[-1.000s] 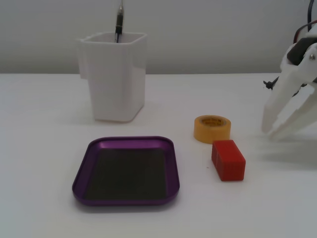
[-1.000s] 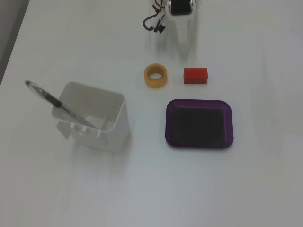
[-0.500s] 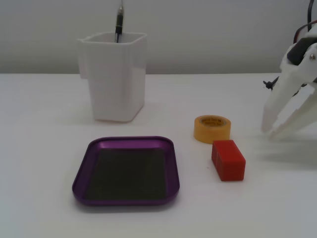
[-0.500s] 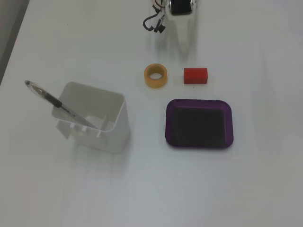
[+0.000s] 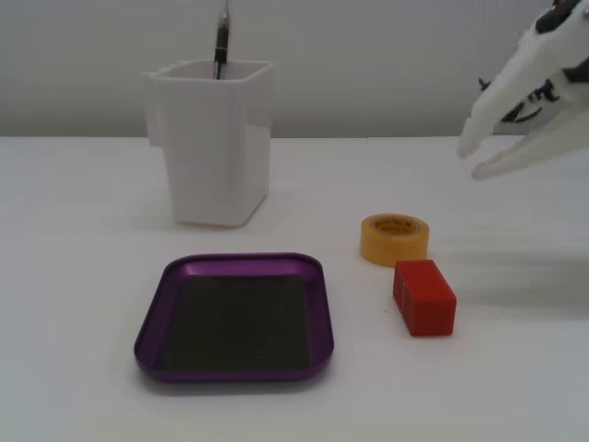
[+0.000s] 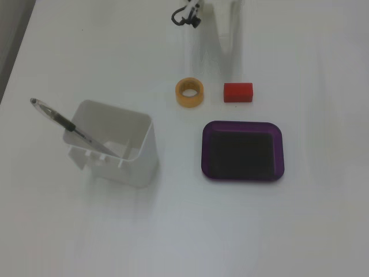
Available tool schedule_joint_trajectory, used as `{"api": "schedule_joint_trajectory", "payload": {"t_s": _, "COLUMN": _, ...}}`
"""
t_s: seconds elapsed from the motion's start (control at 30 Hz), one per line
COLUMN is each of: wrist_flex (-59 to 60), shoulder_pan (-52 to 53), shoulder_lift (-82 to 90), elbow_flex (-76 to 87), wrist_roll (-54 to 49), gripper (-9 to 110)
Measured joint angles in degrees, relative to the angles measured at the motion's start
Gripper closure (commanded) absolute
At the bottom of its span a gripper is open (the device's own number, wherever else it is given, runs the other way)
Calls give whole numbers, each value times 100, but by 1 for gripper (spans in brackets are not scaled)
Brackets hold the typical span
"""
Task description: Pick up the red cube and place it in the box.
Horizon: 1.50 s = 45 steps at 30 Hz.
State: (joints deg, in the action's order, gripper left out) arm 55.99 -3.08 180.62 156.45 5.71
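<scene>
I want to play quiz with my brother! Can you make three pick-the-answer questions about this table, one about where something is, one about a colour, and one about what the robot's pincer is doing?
1. Where is the red cube?
A. Inside the purple tray
B. On the table beside the yellow tape roll
C. Inside the white cup

2. What colour is the rim of the tray?
A. Green
B. Orange
C. Purple

3. What is the pincer doing?
A. Hanging open and empty above the table
B. Squeezing the tape roll
C. Carrying the pen

Answers:
1 B, the cube lies on the table next to the yellow tape roll, outside the tray.
2 C, the rim shines purple around a dark inside.
3 A, its white fingers are spread with nothing between them; the pen stands in the white cup.
</scene>
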Motion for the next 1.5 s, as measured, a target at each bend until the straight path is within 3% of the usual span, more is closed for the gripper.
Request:
{"api": "schedule_joint_trajectory", "payload": {"t_s": 0.4, "wrist_flex": 598, "shoulder_pan": -299, "shoulder_lift": -6231, "elbow_flex": -4333, "wrist_roll": 123, "gripper": 72}}
{"api": "schedule_joint_trajectory", "payload": {"t_s": 0.63, "wrist_flex": 1397, "shoulder_pan": -800, "shoulder_lift": -8385, "elbow_flex": -5766, "wrist_roll": 475, "gripper": 70}}
{"api": "schedule_joint_trajectory", "payload": {"t_s": 1.2, "wrist_flex": 1459, "shoulder_pan": -773, "shoulder_lift": -8868, "elbow_flex": -5361, "wrist_roll": 475, "gripper": 70}}
{"api": "schedule_joint_trajectory", "payload": {"t_s": 1.5, "wrist_flex": 606, "shoulder_pan": -765, "shoulder_lift": -8868, "elbow_flex": -4597, "wrist_roll": 149, "gripper": 71}}
